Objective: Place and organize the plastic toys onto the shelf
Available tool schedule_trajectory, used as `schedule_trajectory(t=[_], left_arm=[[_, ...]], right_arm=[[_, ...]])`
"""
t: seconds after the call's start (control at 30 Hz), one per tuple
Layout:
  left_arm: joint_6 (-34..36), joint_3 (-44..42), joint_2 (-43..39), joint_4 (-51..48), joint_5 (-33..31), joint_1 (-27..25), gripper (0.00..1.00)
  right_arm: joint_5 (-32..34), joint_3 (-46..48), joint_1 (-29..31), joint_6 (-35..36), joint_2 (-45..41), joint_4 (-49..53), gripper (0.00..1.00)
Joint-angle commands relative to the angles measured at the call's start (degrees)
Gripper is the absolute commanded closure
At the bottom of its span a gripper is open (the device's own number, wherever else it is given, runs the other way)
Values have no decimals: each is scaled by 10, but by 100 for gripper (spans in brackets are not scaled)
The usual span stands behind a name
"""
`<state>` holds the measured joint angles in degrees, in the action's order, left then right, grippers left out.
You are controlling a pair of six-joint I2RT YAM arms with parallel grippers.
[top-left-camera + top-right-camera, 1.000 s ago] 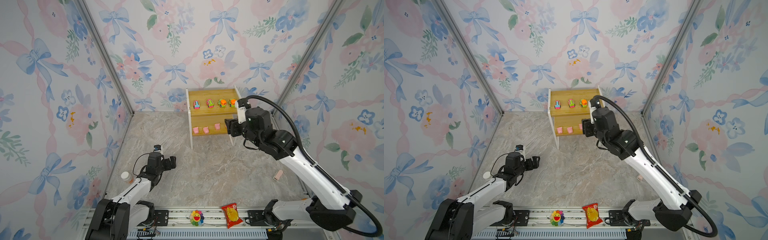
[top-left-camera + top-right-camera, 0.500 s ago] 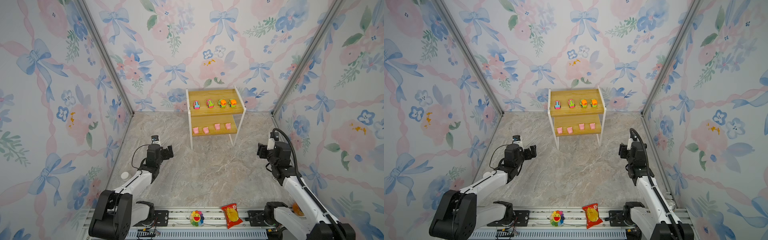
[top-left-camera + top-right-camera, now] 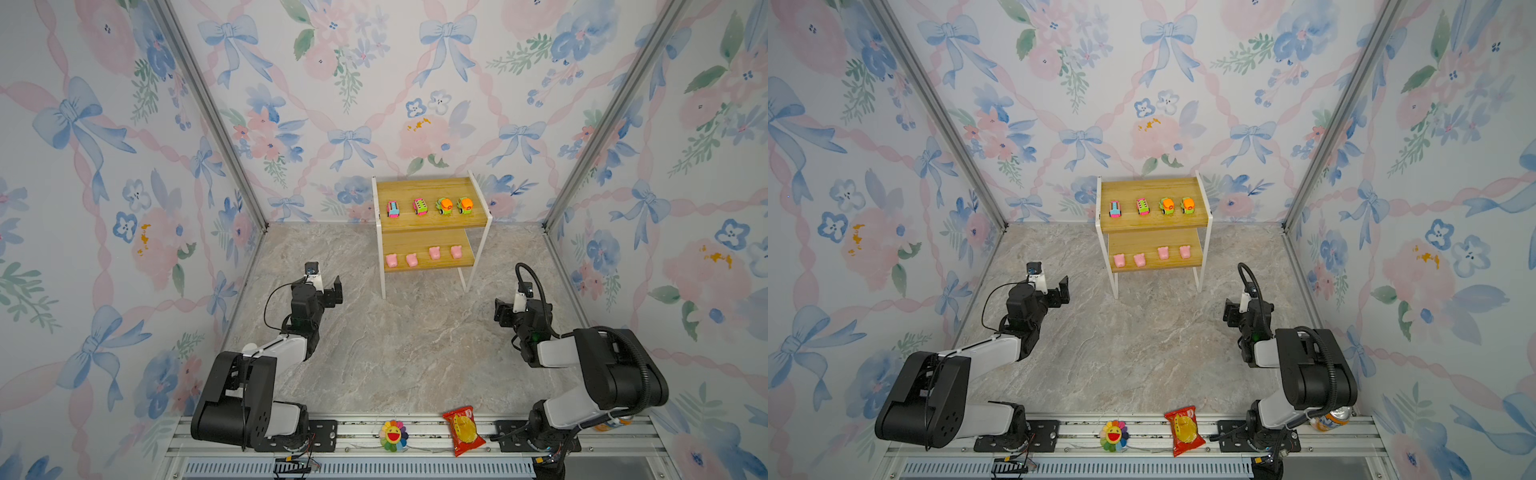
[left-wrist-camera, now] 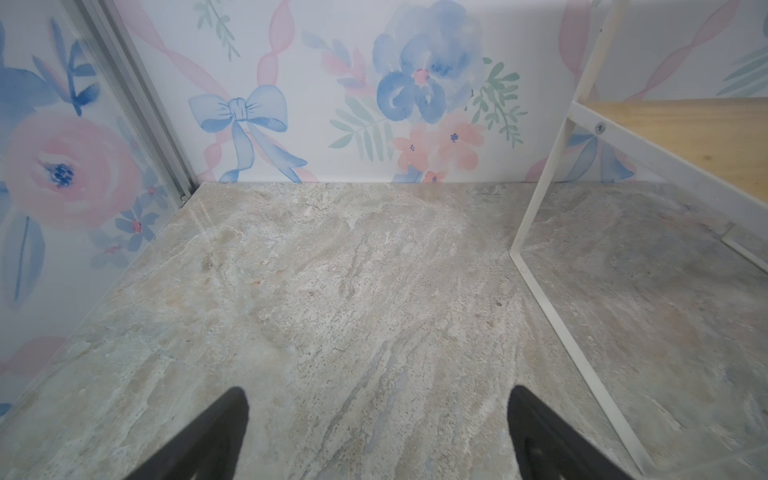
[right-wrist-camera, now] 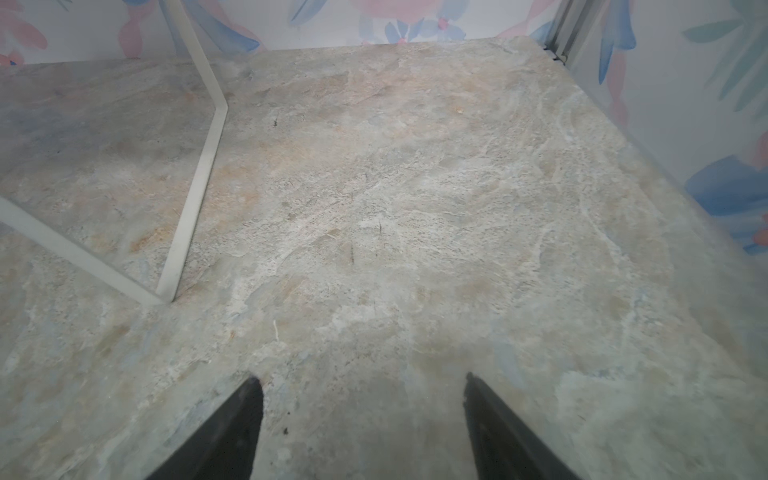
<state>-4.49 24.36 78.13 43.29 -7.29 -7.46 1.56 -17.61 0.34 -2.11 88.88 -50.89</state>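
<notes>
Task judged complete. In both top views shelf [image 3: 428,189] stands at 12 o'clock of marble floor [image 3: 399,357] and holds all eight toys. Upper board: row of four cars [image 3: 420,206], pink-teal pair toward 9 o'clock, green-orange pair toward 3 o'clock. Lower board: row of four pigs [image 3: 412,260]. No toy visible on floor.

At 8 o'clock left gripper [image 4: 376,399], at 4 o'clock right gripper [image 5: 361,382]: both well apart from shelf, jaws spread wide, empty.

Smiling flower [image 3: 393,434] and red snack packet [image 3: 463,430] lie on front rail at 6 o'clock, outside job. Nothing blocks shelf.

Orange can [image 3: 1335,417] half hidden behind right arm [image 3: 1308,374], shelf [image 4: 685,137] in full view
</notes>
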Motion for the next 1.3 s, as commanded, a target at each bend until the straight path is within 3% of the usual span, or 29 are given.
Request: schedule_trajectory(t=[0.0, 0.1, 0.2, 0.33, 0.43, 0.5, 0.6, 0.7, 0.9, 1.1, 1.27], left_arm=[[34, -6, 4, 45, 14, 3, 2], [57, -16, -3, 48, 34, 1, 3], [35, -36, -27, 50, -15, 2, 3], [40, -76, -66, 54, -17, 3, 2], [44, -99, -45, 64, -39, 3, 3], [49, -115, -19, 125, -49, 5, 2], [53, -104, 17, 169, -26, 20, 2], [47, -82, 104, 212, 6, 37, 2], [15, -112, 115, 272, 19, 67, 2], [17, -110, 116, 268, 37, 69, 2], [22, -106, 116, 260, 56, 72, 2]], right_arm=[[28, -37, 8, 2, 4, -43, 21], [17, -50, 12, 14, -4, -4, 21], [17, -48, 12, 14, -2, -12, 19], [17, -48, 11, 13, -2, -11, 17], [16, -48, 12, 13, -2, -10, 14], [16, -48, 12, 13, -2, -10, 13], [16, -48, 12, 13, -2, -10, 12], [16, -48, 12, 13, -2, -11, 11], [17, -48, 12, 13, -2, -10, 0], [23, -49, 15, 16, -2, -10, 3], [18, -49, 12, 14, -2, -10, 0]])
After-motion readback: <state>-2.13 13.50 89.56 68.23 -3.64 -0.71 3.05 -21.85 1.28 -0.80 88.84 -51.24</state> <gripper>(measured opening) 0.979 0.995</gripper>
